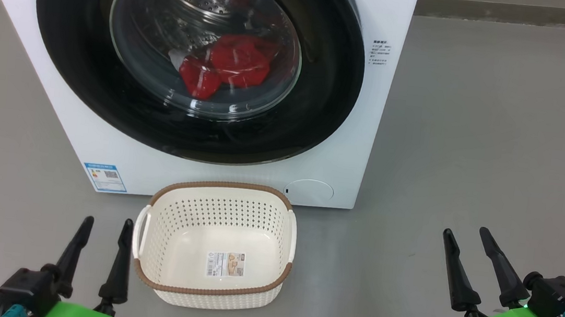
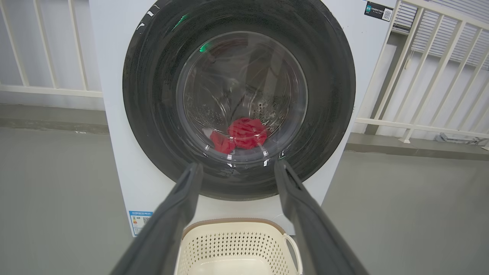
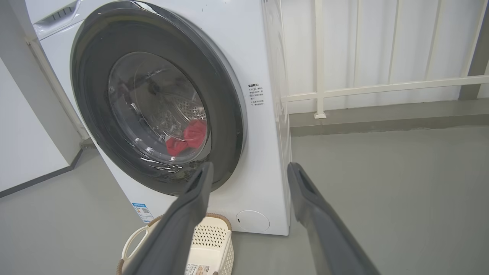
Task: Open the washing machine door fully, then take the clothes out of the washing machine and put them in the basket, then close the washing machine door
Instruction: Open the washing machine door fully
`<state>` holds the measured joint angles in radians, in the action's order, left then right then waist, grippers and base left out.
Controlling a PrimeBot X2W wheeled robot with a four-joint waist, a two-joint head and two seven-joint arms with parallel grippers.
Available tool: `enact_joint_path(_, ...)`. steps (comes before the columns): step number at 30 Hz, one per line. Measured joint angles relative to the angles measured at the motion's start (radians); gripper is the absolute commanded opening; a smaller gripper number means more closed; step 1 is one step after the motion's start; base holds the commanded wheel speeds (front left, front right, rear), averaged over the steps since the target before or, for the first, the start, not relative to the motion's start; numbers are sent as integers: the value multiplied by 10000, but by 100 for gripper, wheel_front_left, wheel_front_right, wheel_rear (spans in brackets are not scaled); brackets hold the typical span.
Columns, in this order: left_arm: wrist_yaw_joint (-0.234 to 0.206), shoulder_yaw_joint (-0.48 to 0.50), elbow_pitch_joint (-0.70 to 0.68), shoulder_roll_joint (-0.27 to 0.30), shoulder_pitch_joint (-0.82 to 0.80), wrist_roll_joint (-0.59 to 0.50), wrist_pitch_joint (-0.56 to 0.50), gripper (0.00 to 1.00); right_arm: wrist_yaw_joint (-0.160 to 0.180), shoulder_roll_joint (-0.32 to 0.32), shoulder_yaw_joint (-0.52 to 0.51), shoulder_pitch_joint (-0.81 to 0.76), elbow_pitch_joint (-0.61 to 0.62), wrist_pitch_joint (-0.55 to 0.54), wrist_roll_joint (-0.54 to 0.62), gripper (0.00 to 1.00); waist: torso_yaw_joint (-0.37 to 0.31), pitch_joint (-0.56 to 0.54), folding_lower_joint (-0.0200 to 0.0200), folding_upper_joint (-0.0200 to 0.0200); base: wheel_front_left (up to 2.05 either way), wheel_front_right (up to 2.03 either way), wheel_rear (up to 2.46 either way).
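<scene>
**Washing machine door** [image 1: 90, 86]. Round, glossy black, with a clear bulging glass centre. It lies against the machine's front and looks shut; whether it is latched cannot be told. A dark recess in its right side, seen in the head view, may be the pull.

**Clothes** [image 1: 229, 66]. Red bundle low in the steel drum, behind the glass.

**Washing machine** [image 1: 362, 151]. White box standing on the floor [image 1: 475, 121], with a blue label [image 1: 104, 177] at its lower left corner.

**Basket** [image 1: 222, 186]. Cream, perforated, brown-rimmed and empty. It stands on the floor just before the machine's foot, under the door's lower edge.

**Left gripper** [image 1: 108, 220]. Fingers spread wide, holding nothing. Low at the basket's left side, well apart from the door.

**Right gripper** [image 1: 465, 231]. Fingers spread wide, holding nothing. Off to the basket's right, over bare floor.

**Step in hand (judged).** Opening the door; no part of the task is done.

**Handling notes.**
- The right gripper seems better placed, if the pull is on the right.
- Hook one finger behind the door's edge instead of pinching the slick ring.
- Draw along the door's own arc, not straight back.
- Keep the arm above the basket so it is not knocked away.
- Swing the door to its stop, so the drum mouth is free for reaching in.
</scene>
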<state>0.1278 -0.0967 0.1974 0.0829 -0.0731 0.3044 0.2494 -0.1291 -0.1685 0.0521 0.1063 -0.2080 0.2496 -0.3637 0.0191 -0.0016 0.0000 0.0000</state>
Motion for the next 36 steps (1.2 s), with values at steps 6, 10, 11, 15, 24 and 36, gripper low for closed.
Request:
enact_joint_path(6, 0, 8, 4, 4, 0, 0, 0, 100, 0, 4, 2, 0, -2, 0, 0, 100, 8, -1, 0, 0, 0, 0, 0)
enact_joint_path(10, 0, 6, 10, 4, 0, 0, 0, 100, 0, 4, 4, 0, -6, 0, 0, 100, 10, -5, 1, 0, 0, 0, 0)
enact_joint_path(11, 0, 6, 10, 4, 0, 0, 0, 100, 0, 4, 4, 0, -6, 0, 0, 100, 10, -6, 0, 0, 0, 0, 0)
enact_joint_path(15, 0, 6, 12, 4, 0, 0, 0, 100, 0, 2, 8, 0, -15, 0, 0, 100, 8, -3, 0, 0, 0, 0, 0)
enact_joint_path(24, 0, 6, 48, 4, 0, 15, 0, 100, 0, -2, 8, 0, -25, 0, 0, 100, 15, -10, -1, 0, 0, 0, 0)
enact_joint_path(36, 0, 44, 98, 17, -2, 69, 0, 100, 0, 4, 6, 0, -29, 0, -15, 100, 16, 7, 0, 0, 0, 0, 0)
